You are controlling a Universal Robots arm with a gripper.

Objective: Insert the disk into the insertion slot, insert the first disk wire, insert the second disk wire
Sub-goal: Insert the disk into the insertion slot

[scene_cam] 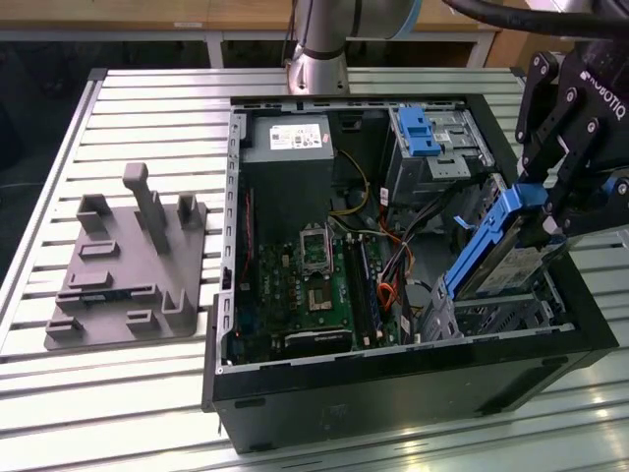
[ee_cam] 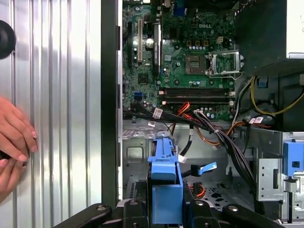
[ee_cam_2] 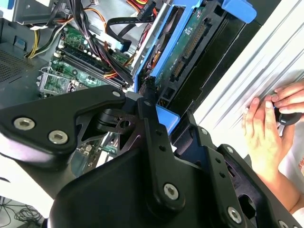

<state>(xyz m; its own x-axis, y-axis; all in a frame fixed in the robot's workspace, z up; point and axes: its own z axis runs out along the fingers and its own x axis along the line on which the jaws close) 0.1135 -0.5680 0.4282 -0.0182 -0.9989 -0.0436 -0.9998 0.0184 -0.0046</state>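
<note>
Slatted table (scene_cam: 118, 393); tilted blue-framed silver disk (scene_cam: 498, 256)

the arm (scene_cam: 319, 44) reaches down at the exterior view's right, its claw (scene_cam: 546, 211) clamped on the tilted disk (scene_cam: 496, 254).

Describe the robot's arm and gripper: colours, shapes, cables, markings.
The arm is a silver-grey round tube under a paler joint. A thick black cable runs toward the gripper, which is matte black. It is built of flat, angular link plates fixed with silver screws and has white lettering on its side. Its jaws are slim black bars.
</note>
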